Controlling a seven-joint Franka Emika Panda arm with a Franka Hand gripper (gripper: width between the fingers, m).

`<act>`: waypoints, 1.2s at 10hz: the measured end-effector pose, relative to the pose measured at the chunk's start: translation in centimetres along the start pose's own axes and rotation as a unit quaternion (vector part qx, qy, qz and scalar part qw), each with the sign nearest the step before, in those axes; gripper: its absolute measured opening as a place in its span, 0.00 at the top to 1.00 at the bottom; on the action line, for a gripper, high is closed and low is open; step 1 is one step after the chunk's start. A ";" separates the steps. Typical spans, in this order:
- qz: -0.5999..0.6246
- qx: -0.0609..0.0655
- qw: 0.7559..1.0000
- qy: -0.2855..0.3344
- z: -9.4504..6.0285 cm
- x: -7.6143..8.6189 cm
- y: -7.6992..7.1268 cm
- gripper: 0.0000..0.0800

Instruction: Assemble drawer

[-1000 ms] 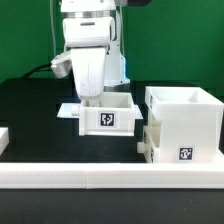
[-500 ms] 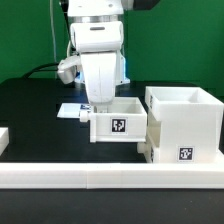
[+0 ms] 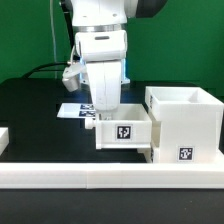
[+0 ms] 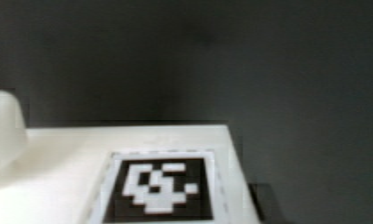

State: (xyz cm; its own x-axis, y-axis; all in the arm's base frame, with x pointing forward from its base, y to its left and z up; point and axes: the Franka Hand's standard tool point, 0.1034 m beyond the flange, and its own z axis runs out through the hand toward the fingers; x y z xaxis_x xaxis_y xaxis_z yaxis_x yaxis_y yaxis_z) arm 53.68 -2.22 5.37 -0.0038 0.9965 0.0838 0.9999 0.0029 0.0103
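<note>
My gripper [image 3: 104, 116] reaches down into a small white box tray [image 3: 125, 133] and is shut on its wall, holding it against the left side of the tall white cube housing [image 3: 185, 120]. The tray's front tag [image 3: 125, 130] faces the camera. A second shallow tray [image 3: 148, 152] sticks out low at the housing's left foot. The housing carries a tag [image 3: 185, 154] low on its front. In the wrist view a tagged white surface [image 4: 162, 186] fills the lower part, over dark table. My fingertips are hidden there.
The marker board [image 3: 70, 109] lies flat behind and to the left of the held tray. A long low white border rail [image 3: 100, 178] runs along the front. A small white piece [image 3: 3, 136] sits at the exterior view's left edge. A rounded white shape [image 4: 2, 130] shows in the wrist view.
My gripper has carried the tray toward the exterior view's right, from in front of the marker board up to the housing's left side, and a little down.
</note>
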 end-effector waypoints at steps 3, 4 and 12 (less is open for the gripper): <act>-0.001 -0.002 1.000 0.001 -0.1 0.3 0.1 0.95; 0.000 -0.008 1.000 0.001 -0.2 0.3 0.3 0.95; 0.013 -0.004 1.000 0.003 0.2 0.6 0.2 0.95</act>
State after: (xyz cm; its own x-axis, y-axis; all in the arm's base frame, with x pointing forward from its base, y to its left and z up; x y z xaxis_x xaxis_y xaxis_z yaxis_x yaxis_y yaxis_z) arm 53.84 -1.61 5.24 0.0230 0.9957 0.0893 0.9996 -0.0246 0.0167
